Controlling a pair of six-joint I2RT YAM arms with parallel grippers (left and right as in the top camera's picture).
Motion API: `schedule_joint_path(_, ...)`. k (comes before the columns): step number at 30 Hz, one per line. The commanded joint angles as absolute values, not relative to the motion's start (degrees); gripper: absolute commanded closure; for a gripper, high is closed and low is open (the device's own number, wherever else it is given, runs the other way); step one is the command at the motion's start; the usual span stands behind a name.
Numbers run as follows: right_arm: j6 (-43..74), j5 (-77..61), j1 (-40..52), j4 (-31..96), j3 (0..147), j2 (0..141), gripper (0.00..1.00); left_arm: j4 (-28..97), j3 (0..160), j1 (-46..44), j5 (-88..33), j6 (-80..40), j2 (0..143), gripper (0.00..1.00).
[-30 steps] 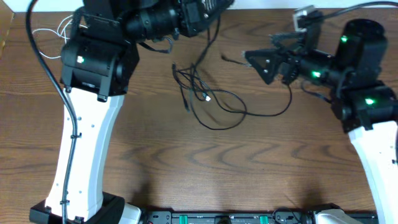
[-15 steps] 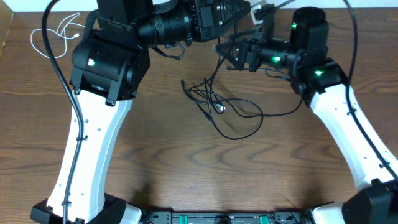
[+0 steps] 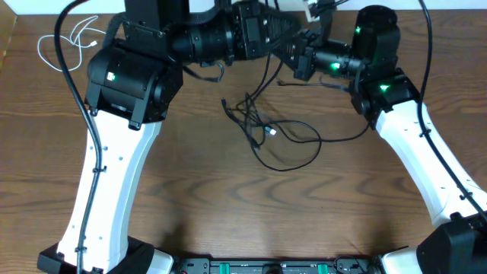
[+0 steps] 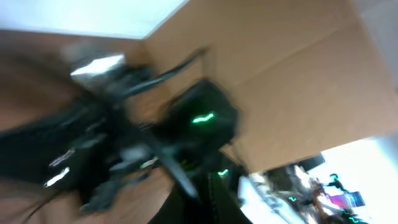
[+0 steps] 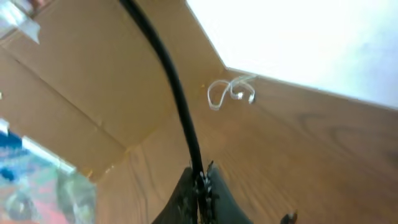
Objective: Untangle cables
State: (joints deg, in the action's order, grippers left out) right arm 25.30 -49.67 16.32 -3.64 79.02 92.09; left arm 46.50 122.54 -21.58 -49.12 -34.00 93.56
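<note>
The black cables (image 3: 262,125) lie in a loose tangle on the wooden table, mid-view. One strand rises from the tangle to my left gripper (image 3: 293,38), which reaches in from the left and looks shut on it. My right gripper (image 3: 298,62) sits a little below the left one. In the right wrist view its fingers (image 5: 200,183) are shut on a taut black cable (image 5: 171,81) running up and away. The white cable (image 3: 67,39) lies coiled at the far left corner, also visible as a small white cable (image 5: 229,93) in the right wrist view. The left wrist view is blurred.
Cardboard walls (image 5: 74,93) border the table's left and right sides. The right arm's body with its green light (image 4: 199,118) fills the left wrist view. A long black loop (image 3: 335,137) trails right from the tangle, under the right arm.
My right arm swung left and up toward the left gripper, and its jaws went from open to shut on the black cable. The tangle shifted slightly right.
</note>
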Motion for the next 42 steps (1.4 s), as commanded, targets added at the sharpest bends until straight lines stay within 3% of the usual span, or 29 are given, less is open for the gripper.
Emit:
schedule_joint_path(1, 32.3, -50.1, 13.1, -7.3, 79.5, 88.2, 0.99, 53.0, 122.9, -21.2, -31.2, -26.3, 93.5, 0.93)
schedule_joint_path(5, 35.3, -49.6, 8.3, -11.3, 79.8, 83.3, 0.99, 62.6, 122.9, -21.2, -6.3, -26.4, 93.7, 0.93)
schedule_joint_path(8, 38.1, -49.5, 4.5, -14.1, 80.7, 79.9, 0.99, 66.0, 122.9, -21.2, 1.3, -26.3, 94.2, 0.92)
schedule_joint_path(20, 43.5, -49.5, -0.7, -17.7, 95.5, 76.3, 0.99, 67.1, 122.7, -21.2, 5.2, -26.1, 94.5, 0.92)
schedule_joint_path(26, 40.0, -52.1, -0.7, -6.8, 99.2, 76.3, 0.98, 63.5, 122.7, -21.2, 1.1, -20.9, 94.1, 0.92)
schedule_joint_path(29, 34.0, -52.0, -0.7, 4.7, 99.1, 77.0, 0.89, 56.9, 122.9, -21.2, -5.4, -18.0, 92.6, 0.92)
schedule_joint_path(36, 23.2, -52.0, 1.6, 26.1, 99.0, 82.4, 0.52, 39.0, 122.9, -21.2, -20.3, -18.6, 88.3, 0.93)
schedule_joint_path(39, 20.8, -52.0, 4.0, 32.1, 98.8, 85.6, 0.31, 34.4, 122.9, -21.2, -22.1, -23.3, 87.1, 0.93)
schedule_joint_path(42, 18.8, -52.0, 7.2, 36.6, 98.5, 89.1, 0.22, 31.7, 122.9, -21.2, -22.1, -24.4, 86.7, 0.93)
